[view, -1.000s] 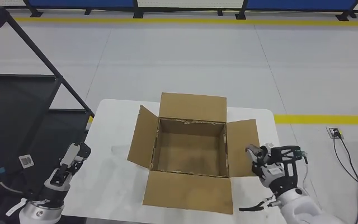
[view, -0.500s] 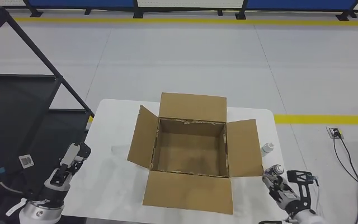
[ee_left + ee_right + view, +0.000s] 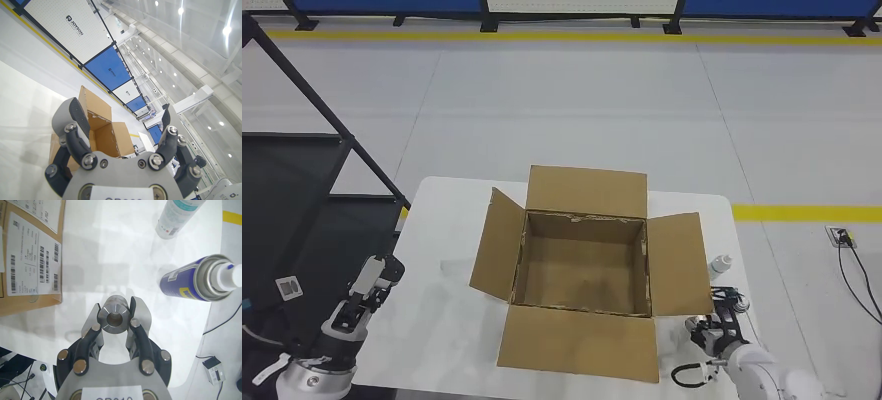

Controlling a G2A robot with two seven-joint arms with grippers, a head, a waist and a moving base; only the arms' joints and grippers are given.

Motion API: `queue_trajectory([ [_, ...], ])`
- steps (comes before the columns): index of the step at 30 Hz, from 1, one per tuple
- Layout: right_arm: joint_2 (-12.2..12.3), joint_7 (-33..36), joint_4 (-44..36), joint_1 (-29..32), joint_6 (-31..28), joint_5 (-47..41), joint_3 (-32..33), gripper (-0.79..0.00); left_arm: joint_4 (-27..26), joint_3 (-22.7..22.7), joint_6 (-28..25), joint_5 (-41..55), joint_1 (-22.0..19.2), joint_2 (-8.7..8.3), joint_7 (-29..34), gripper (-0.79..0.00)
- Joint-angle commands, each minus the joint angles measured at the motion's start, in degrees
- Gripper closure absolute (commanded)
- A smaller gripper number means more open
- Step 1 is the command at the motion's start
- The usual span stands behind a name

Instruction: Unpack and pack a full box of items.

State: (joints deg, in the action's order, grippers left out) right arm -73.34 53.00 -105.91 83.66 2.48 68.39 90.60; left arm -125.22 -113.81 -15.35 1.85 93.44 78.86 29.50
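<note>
Two grippers. R gripper was closed on a metal cylinder over the table near its R edge, by a box flap. Blue can and white bottle stood just beside. L gripper was wide open, empty, by the table's L edge. Box sat mid-table, flaps spread.

The box is brown cardboard; its white labels carry black barcodes. The counter is white. The spray can is blue with a yellow patch, the bottle white and teal, the cylinder grey.
</note>
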Motion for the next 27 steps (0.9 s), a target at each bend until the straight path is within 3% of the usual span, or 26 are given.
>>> queue_trajectory([
  [1,0.01,0.65,0.99,-0.91,0.44,0.45,-0.57,0.0,0.0,0.0,0.0,0.0,0.0,0.0,0.0,-0.785],
  [3,0.03,0.99,1.62,-1.51,0.68,0.71,-0.97,-0.006,0.0,0.0,0.0,0.0,0.0,0.0,0.0,-0.785],
  [6,0.08,1.58,2.12,-1.96,1.05,1.02,-1.27,-0.203,0.0,0.0,0.0,0.0,0.0,0.0,0.0,-0.785],
  [10,0.16,2.33,2.58,-2.45,1.56,1.43,-1.57,-0.363,0.0,0.0,0.0,0.0,0.0,0.0,0.0,-0.785],
  [16,0.24,1.72,2.13,-2.47,1.69,0.22,-1.34,-0.409,0.0,0.0,0.0,0.0,0.0,0.0,0.0,-0.785],
  [20,0.23,-0.21,0.78,-2.2,2.0,-1.53,-1.04,-0.4,0.0,0.0,0.0,0.0,0.0,0.0,0.0,-0.785],
  [21,0.22,-0.96,0.18,-2.01,1.84,-2.21,-0.91,-0.459,0.0,0.0,0.0,0.0,0.0,0.0,0.0,-0.785],
  [22,0.21,-1.84,-0.38,-1.79,1.93,-2.77,-0.74,-0.57,0.0,0.0,0.0,0.0,0.0,0.0,0.0,-0.785],
  [24,0.2,-2.99,-1.18,-1.28,1.18,-4.5,-0.59,-0.69,0.0,0.0,0.0,0.0,0.0,0.0,0.0,-0.785],
  [25,0.21,-3.76,-1.48,-1.09,0.82,-5.32,-0.39,-0.646,0.0,0.0,0.0,0.0,0.0,0.0,0.0,-0.785],
  [27,0.18,-5.47,-1.57,-0.74,-0.1,-7.94,0.03,-0.64,0.0,0.0,0.0,0.0,0.0,0.0,0.0,-0.785],
])
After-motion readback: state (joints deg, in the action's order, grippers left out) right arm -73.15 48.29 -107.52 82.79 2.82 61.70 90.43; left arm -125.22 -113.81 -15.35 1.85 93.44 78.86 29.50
